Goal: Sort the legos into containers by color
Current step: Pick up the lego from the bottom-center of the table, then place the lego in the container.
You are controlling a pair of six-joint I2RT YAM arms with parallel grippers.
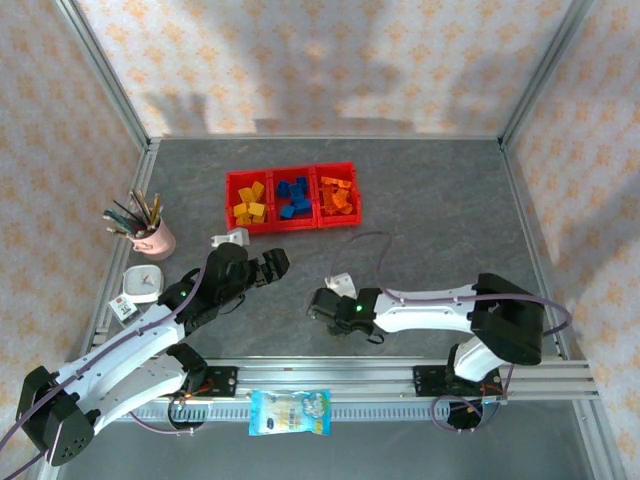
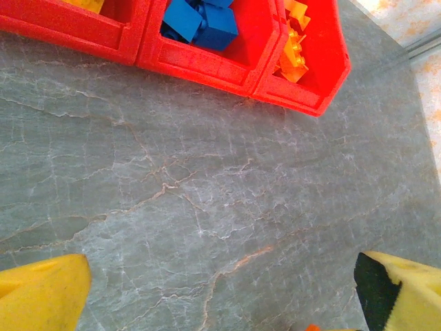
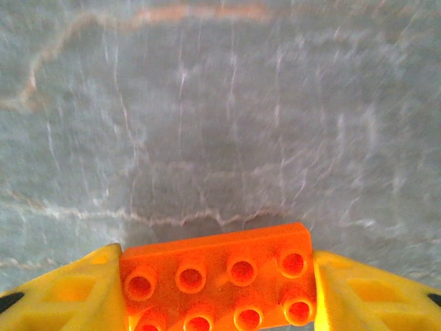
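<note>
The red three-bin tray [image 1: 291, 176] stands at the back of the table. It holds yellow legos [image 1: 250, 207] in the left bin, blue legos [image 1: 294, 196] in the middle and orange legos [image 1: 337, 194] in the right. In the left wrist view the tray [image 2: 207, 65] lies ahead with blue bricks [image 2: 200, 21] and orange bricks [image 2: 293, 52] inside. My left gripper [image 1: 274, 263] [image 2: 220, 296] is open over bare table in front of the tray. My right gripper [image 1: 319, 305] [image 3: 217, 293], low over the table's middle, is shut on an orange brick [image 3: 217, 272], studs toward the camera.
A pink pen cup [image 1: 152, 238] and a small white box [image 1: 141, 283] sit at the left edge. A blue-and-white snack packet [image 1: 290, 411] lies on the front rail. Metal frame posts and patterned walls enclose the grey stone-look table [image 1: 430, 220].
</note>
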